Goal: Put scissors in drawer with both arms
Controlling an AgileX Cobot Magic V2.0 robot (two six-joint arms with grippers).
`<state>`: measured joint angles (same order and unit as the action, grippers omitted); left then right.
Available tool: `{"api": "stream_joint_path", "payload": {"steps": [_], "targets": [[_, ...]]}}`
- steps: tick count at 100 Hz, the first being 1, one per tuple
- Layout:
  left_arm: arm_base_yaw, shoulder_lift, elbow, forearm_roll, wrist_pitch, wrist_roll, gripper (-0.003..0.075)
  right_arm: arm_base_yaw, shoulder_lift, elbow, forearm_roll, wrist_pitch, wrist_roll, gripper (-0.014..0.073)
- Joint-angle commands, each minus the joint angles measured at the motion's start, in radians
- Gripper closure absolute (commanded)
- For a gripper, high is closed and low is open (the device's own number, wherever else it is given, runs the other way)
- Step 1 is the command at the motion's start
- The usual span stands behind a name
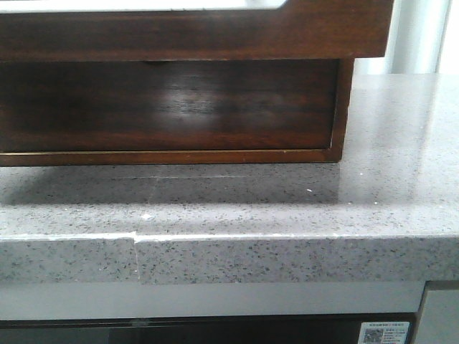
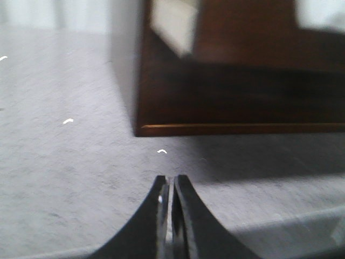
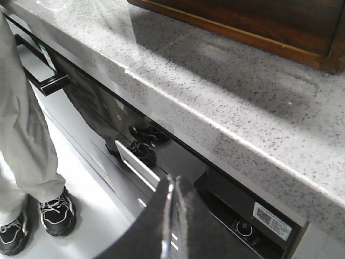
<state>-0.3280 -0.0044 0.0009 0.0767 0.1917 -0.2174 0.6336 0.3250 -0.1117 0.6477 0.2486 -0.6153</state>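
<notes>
The scissors do not show in any view. The drawer [image 1: 193, 36], dark brown glossy wood with a pale cutout along its top edge, juts forward at the top of the front view, above a dark wooden recess [image 1: 172, 107]. The same wooden unit shows in the left wrist view [image 2: 242, 91] and the right wrist view [image 3: 259, 27]. My left gripper [image 2: 171, 181] is shut and empty, low over the grey counter in front of the unit's corner. My right gripper [image 3: 173, 181] is shut and empty, out past the counter's front edge, over the floor. Neither gripper shows in the front view.
The speckled grey stone counter [image 1: 287, 208] has a seam in its front edge [image 1: 135, 247]. Below it is a dark appliance front with a QR label [image 3: 272, 221] and a black handle [image 3: 48, 83]. A person's leg [image 3: 27, 135] and black shoe [image 3: 56, 213] stand beside the counter.
</notes>
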Motion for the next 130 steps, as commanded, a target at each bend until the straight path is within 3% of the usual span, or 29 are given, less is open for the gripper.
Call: {"api": "stream_joint_path", "payload": {"steps": [1,17,37,49,130], "targets": [[0.079,-0.027,0.016,-0.016,-0.113,0.037,0.0742,-0.001,0.005,-0.025,0.015,-0.053,-0.003,0.0635],[0.214,-0.027,0.02,-0.021,-0.117,0.172,0.0742,-0.001,0.005,-0.025,0.015,-0.053,-0.003,0.0635],[0.321,-0.029,0.02,-0.077,-0.063,0.178,0.0742,-0.001,0.005,-0.025,0.015,-0.053,-0.003,0.0635],[0.324,-0.029,0.02,-0.077,0.071,0.178,0.0742,-0.001,0.005,-0.025,0.015,-0.053,-0.003,0.0635],[0.324,-0.029,0.02,-0.077,0.063,0.178,0.0742,-0.001,0.005,-0.025,0.015,-0.053,-0.003,0.0635]]}}
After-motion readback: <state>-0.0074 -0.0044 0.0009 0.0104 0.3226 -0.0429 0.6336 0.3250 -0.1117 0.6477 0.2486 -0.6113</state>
